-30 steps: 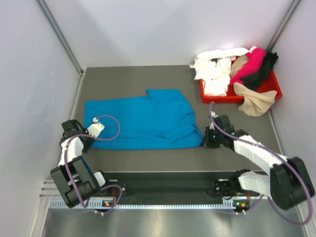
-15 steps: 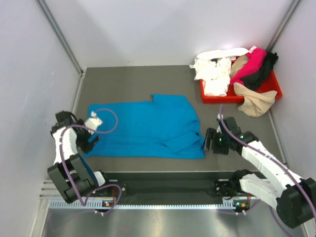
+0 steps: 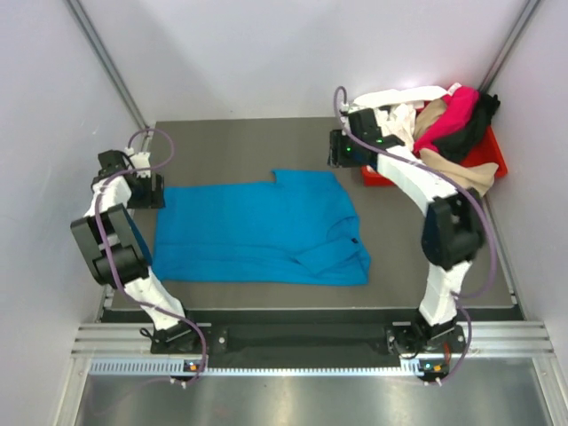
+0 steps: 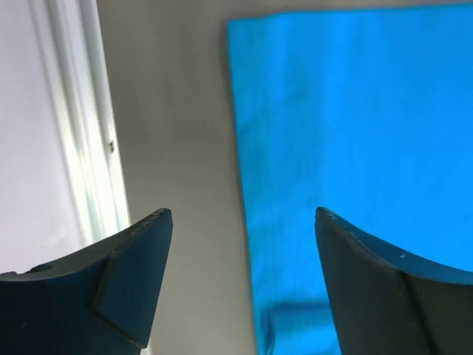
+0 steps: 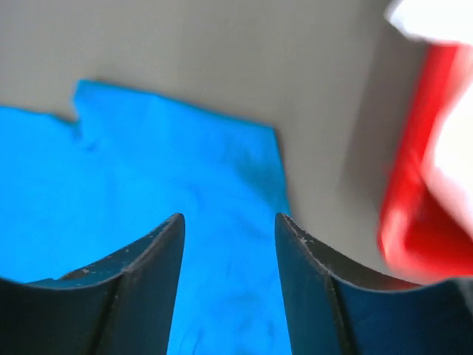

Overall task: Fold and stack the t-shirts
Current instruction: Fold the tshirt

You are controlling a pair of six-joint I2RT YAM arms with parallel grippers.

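Note:
The bright blue t-shirt point(image 3: 257, 231) lies spread flat on the grey mat. My left gripper point(image 3: 146, 192) hovers at its far left corner, open, with the shirt's left edge point(image 4: 347, 133) under my empty left gripper point(image 4: 242, 213). Beside the far right corner, my right gripper point(image 3: 343, 149) is also open. The blue cloth point(image 5: 148, 185) shows below my right gripper point(image 5: 229, 218), with nothing between the fingers. The white point(image 3: 386, 124), magenta point(image 3: 448, 115), black point(image 3: 470, 129) and tan point(image 3: 457, 182) t-shirts are heaped at the back right.
The red tray point(image 3: 486, 158) under the heap stands at the back right corner, its red wall point(image 5: 414, 222) close to the right gripper. White walls and a metal rail point(image 4: 81, 148) bound the mat on the left. Bare mat point(image 3: 248, 142) lies behind the blue shirt.
Both grippers let go of the blue shirt's near corners and opened. Both arms then swung from the near edge to the shirt's far corners. The shirt settled flat.

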